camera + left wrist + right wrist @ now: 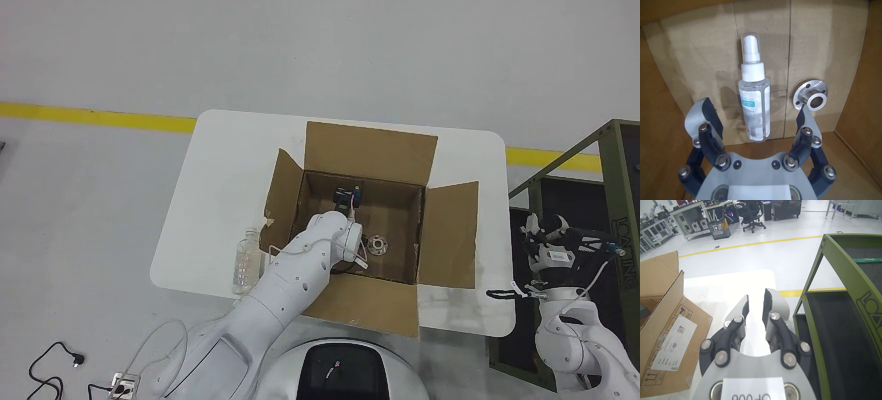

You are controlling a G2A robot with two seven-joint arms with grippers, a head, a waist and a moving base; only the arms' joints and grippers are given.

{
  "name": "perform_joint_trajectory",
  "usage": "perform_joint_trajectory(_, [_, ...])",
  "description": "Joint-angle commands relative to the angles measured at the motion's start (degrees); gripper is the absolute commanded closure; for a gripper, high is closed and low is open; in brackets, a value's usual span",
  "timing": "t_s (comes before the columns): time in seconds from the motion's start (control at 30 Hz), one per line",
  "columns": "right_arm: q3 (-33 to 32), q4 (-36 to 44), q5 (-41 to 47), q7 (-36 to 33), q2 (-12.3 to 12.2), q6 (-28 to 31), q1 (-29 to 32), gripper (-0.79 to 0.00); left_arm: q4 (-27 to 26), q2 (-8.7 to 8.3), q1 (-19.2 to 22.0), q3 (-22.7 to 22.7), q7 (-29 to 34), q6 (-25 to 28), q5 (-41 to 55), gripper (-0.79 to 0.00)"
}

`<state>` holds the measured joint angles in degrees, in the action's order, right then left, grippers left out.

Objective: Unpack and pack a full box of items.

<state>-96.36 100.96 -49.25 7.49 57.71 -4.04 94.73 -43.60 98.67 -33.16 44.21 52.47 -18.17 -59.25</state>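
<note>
Cardboard box (370, 150), brown, flaps folded out: I log it at the middle of the white table (460, 150). Left gripper (754, 106): inside the box, fingers spread wide, holding nothing. Beyond it, on the box floor: clear spray bottle with white pump (753, 89), lying flat; silver metal flange (811, 94) just beside it. Right gripper (757, 296): at the table's right edge, fingers slightly parted, empty, near a green metal cart (829, 275).

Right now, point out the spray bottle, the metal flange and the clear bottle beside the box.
spray bottle (754, 91), left wrist view, clear body below the white collar.
metal flange (809, 94), left wrist view, side of its raised hub.
clear bottle (246, 262), top view, middle of its body.
</note>
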Motion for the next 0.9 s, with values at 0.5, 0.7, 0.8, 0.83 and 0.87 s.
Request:
perform_joint_trajectory(0.5, [-0.29, -0.25, -2.07, -1.17, 1.05, 0.79, -0.64, -0.785, -5.44, -1.11, -2.44, 2.85, 0.07, 0.84, -2.7, -0.785])
perform_joint_trajectory(0.7, [-0.37, -0.28, -2.39, -1.19, 1.46, 0.92, -0.95, -0.785, -4.01, -1.07, -3.04, 2.84, 0.31, 1.65, -3.66, -0.785])
perform_joint_trajectory(0.8, [-0.62, -0.5, -2.47, -1.16, 1.64, 1.01, -0.96, -0.785, -2.81, -0.75, -2.87, 2.56, -0.08, 1.75, -3.74, -0.785])
perform_joint_trajectory(0.83, [-0.67, -0.52, -2.5, -1.14, 1.7, 1.05, -0.94, -0.785, -2.37, -0.63, -2.78, 2.49, -0.3, 1.77, -3.66, -0.785])
perform_joint_trajectory(0.87, [-0.72, -0.54, -2.55, -1.13, 1.77, 1.11, -0.92, -0.785, -1.88, -0.51, -2.65, 2.41, -0.51, 1.8, -3.63, -0.785])
